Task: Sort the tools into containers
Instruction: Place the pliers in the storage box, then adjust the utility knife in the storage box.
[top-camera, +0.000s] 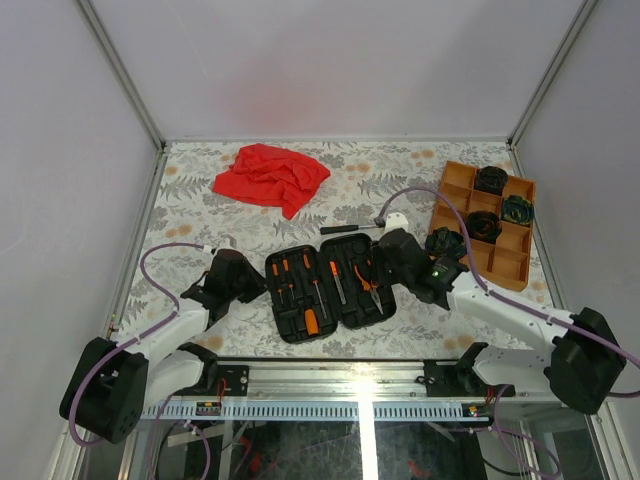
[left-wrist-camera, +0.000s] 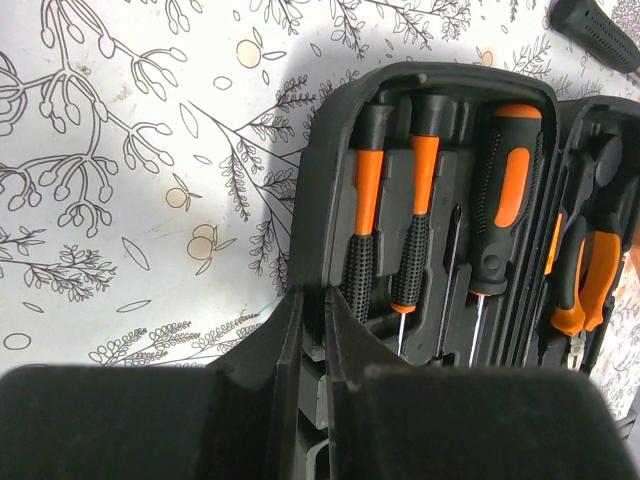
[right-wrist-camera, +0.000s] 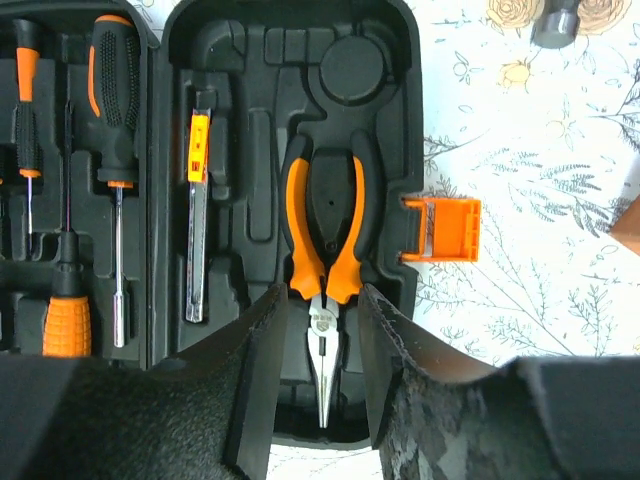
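Note:
The black tool case (top-camera: 328, 290) lies open in the middle of the table. Orange-and-black screwdrivers (left-wrist-camera: 510, 190) sit in its left half, and the orange-handled pliers (right-wrist-camera: 322, 230) lie in a slot in its right half. My right gripper (right-wrist-camera: 320, 300) is open, still above the pliers without touching them. My left gripper (left-wrist-camera: 316, 298) is shut on the case's left rim. The hammer (top-camera: 355, 228) lies on the table behind the case. The orange tray (top-camera: 500, 262) at the right holds dark coiled bundles (top-camera: 483, 225).
A red cloth (top-camera: 270, 177) lies crumpled at the back left. The case's orange latch (right-wrist-camera: 445, 230) sticks out from its right edge. One dark bundle (top-camera: 443, 242) sits by the tray's near-left corner, close to my right wrist. White walls enclose the table.

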